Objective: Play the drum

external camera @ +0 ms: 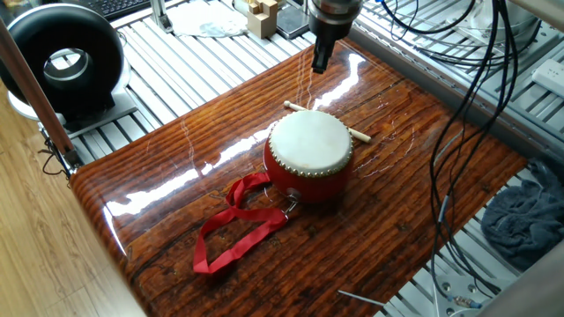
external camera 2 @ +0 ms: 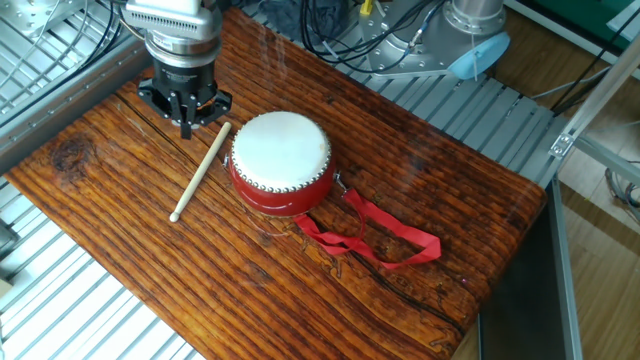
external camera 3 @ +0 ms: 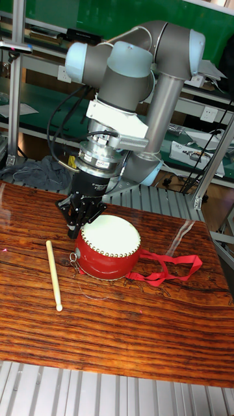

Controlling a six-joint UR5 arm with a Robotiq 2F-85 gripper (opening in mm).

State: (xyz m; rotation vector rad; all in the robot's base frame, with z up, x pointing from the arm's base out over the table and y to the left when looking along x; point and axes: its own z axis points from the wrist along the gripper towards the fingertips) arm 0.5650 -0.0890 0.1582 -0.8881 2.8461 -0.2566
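Observation:
The drum [external camera: 308, 150] is a small red-bodied drum with a cream skin, and it stands upright near the middle of the wooden table [external camera: 167, 176]. Its red ribbon strap [external camera: 236, 231] trails loose across the board. The drum [external camera 2: 282, 160] has a thin pale stick [external camera 2: 200, 172] lying flat beside it. My gripper [external camera 2: 187, 124] hovers well above the board by the stick's upper end, a little off the drum's rim, fingers pressed together on nothing. From the tall fixed view, the gripper [external camera 3: 73, 225] hangs beside the drum [external camera 3: 107, 247], with the stick [external camera 3: 53, 274] to its left.
A black round device [external camera: 62, 57] sits beyond the table's left corner. Wooden blocks [external camera: 262, 16] stand behind the gripper. Hanging cables [external camera: 458, 97] cross the right side above a crumpled grey-blue cloth [external camera: 524, 211]. Slatted metal framing surrounds the board.

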